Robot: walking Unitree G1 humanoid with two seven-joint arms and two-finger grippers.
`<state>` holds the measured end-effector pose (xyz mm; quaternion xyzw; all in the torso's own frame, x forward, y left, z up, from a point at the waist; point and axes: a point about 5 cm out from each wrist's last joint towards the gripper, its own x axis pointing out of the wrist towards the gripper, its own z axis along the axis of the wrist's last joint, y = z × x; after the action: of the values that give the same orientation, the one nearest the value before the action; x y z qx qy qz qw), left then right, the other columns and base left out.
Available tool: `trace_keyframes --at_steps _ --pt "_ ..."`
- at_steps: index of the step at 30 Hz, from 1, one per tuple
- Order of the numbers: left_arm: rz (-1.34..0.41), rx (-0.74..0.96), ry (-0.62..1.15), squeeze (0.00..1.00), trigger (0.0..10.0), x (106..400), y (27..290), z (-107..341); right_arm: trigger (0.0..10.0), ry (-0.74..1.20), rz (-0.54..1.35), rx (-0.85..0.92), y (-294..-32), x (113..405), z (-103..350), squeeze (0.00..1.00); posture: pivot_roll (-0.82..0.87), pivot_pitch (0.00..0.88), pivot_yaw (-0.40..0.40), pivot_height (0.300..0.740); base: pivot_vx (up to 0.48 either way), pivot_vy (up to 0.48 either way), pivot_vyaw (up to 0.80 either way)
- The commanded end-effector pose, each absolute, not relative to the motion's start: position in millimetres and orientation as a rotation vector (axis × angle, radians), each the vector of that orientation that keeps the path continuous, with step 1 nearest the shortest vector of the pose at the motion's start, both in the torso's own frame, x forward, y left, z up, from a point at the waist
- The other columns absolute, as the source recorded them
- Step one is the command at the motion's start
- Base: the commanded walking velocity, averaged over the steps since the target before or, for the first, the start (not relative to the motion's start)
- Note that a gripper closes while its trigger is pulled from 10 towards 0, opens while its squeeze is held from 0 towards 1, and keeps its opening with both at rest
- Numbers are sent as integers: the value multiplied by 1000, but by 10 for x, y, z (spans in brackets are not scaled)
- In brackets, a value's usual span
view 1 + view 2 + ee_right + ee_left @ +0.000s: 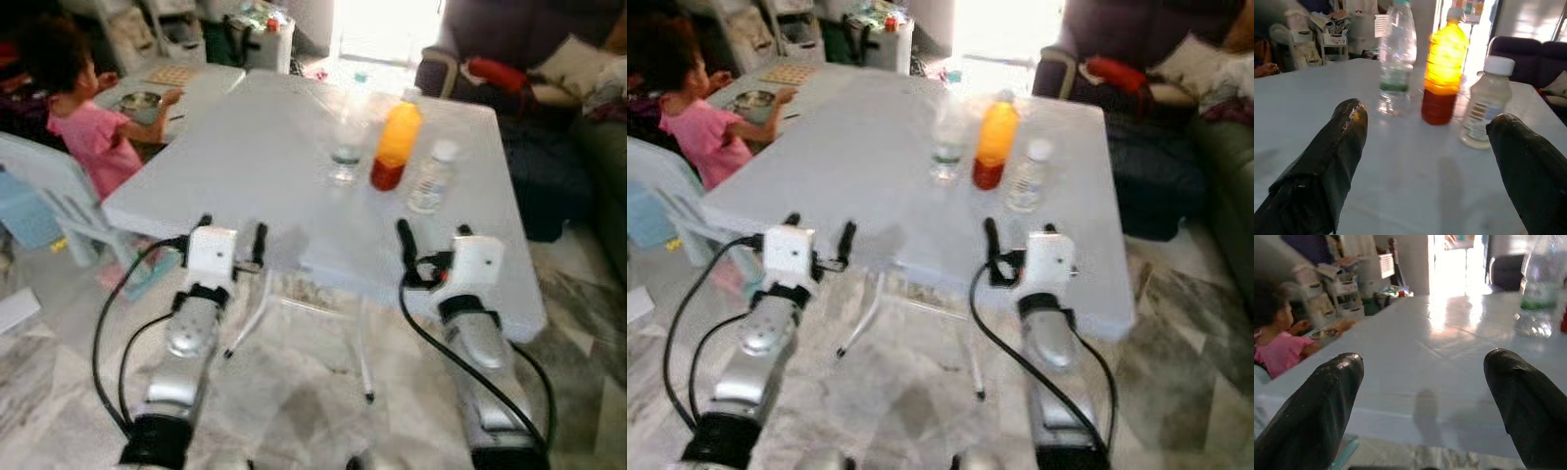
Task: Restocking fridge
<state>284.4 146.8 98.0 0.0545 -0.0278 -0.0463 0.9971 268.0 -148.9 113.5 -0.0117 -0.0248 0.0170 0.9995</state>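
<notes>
Three bottles stand close together on the far right of the white bench: a clear bottle, an orange bottle and a small white-capped bottle. Left hand and right hand hover at the near edge, fingers apart, holding nothing.

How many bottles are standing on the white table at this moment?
3, grouped on the white table ahead of the right gripper: a clear water bottle on the left, an orange juice bottle in the middle, a small white-capped bottle on the right. None appears hidden.
</notes>
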Motion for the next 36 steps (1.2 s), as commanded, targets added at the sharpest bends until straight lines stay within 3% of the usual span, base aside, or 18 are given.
trace_keyframes --at_steps 1,15,36 --pt "-140 86 -63 0 10000 2847 1353 1019 10000 -60 -15 -46 -1601 2712 1172 0 28 0 -32 740 0 0 0" --pt "-162 89 -68 0 10000 2846 1315 1011 10000 -94 -36 -76 -1589 2746 1232 0 19 4 -33 740 0 0 0" --pt "-209 67 -78 0 10000 2846 1272 1052 10000 -104 2 -46 -1522 2754 1231 0 20 7 -30 740 428 0 0"
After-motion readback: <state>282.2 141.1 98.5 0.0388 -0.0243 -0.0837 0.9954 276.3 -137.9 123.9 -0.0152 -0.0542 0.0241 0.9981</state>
